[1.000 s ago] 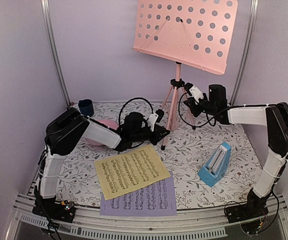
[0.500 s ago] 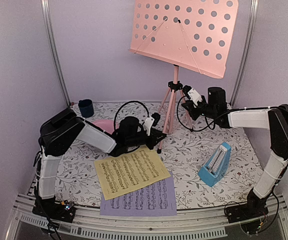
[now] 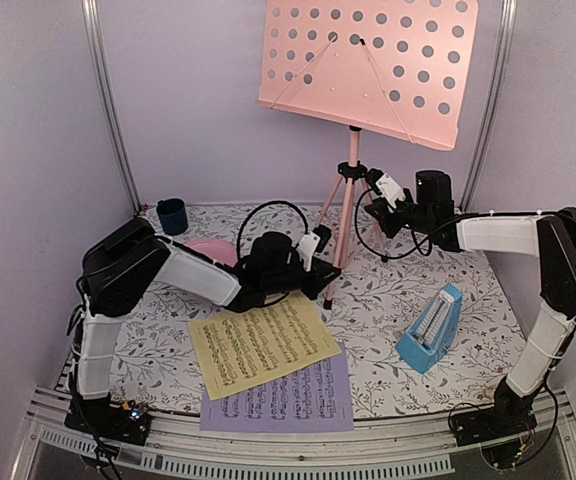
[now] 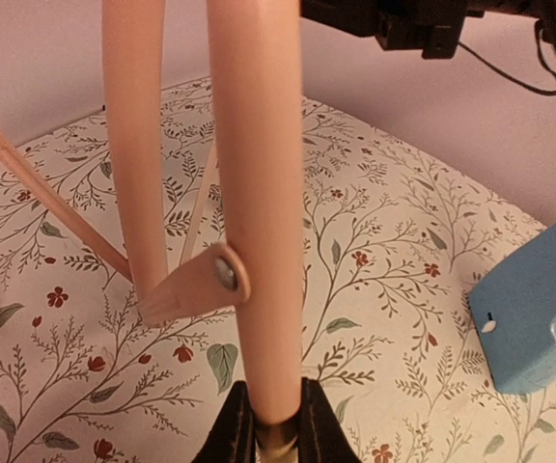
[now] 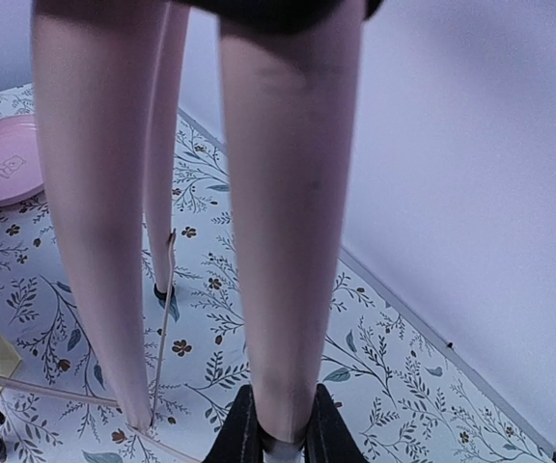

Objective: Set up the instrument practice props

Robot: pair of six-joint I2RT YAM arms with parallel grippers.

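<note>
Clamped left claw [image 3: 320, 268] on a front leg of the pink tripod music stand [image 3: 368, 70] near its foot, closed right claw [image 3: 372, 192] on another leg just below the hub, held stand upright toward back of floral desk [image 3: 388, 290].

The top view hangs above and behind the arms [image 3: 128, 270], looking down and forward over the whole counter [image 3: 368, 310] to the back wall [image 3: 208, 120]. The left wrist view sits low, hard against a leg of the stand [image 4: 259, 193], looking toward the metronome [image 4: 534, 318]. The right wrist view, just as close to a leg, catches the plate [image 5: 3, 164] at its left edge. All three share the stand legs and the counter.
</note>
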